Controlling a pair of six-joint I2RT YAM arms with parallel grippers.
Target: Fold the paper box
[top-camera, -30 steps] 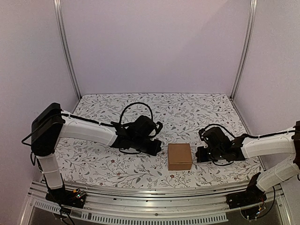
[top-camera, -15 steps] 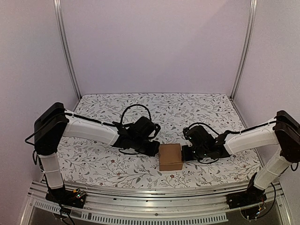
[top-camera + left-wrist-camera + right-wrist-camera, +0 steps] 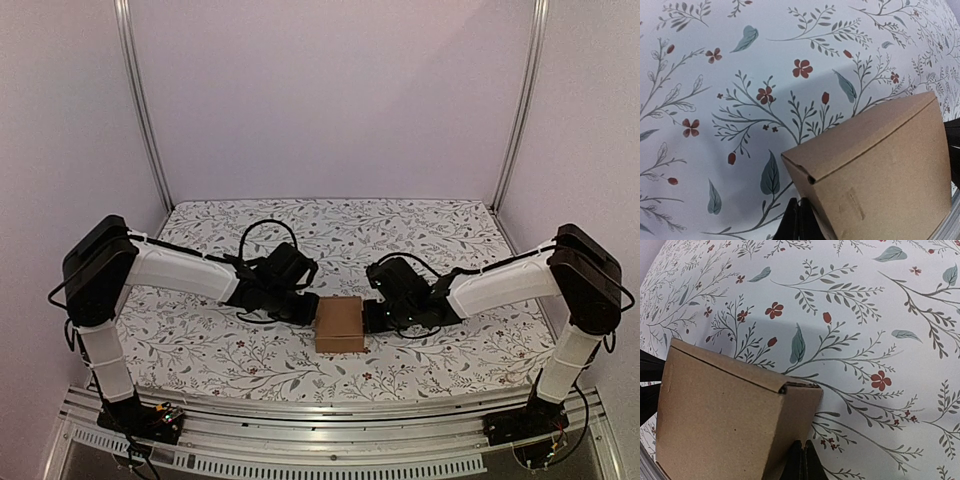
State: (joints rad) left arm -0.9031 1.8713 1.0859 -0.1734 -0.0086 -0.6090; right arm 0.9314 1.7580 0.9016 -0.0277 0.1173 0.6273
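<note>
The paper box (image 3: 339, 325) stands folded and closed on the floral tablecloth (image 3: 420, 230), near the front edge of the table and between the two arms. Its lid lies down flat, so we cannot see the inside. The left gripper (image 3: 308, 312) lies low at the left side of the box. In the left wrist view its dark fingers (image 3: 790, 225) are pressed together with nothing between them, and their tips lie just at the lower corner of the cardboard wall. The right gripper (image 3: 368, 318) lies at the opposite side in the same manner. In the right wrist view its fingers (image 3: 796, 462) are also pressed together with nothing between them, right at the bottom of the box wall. We cannot tell for sure if either gripper really touches the cardboard.
</note>
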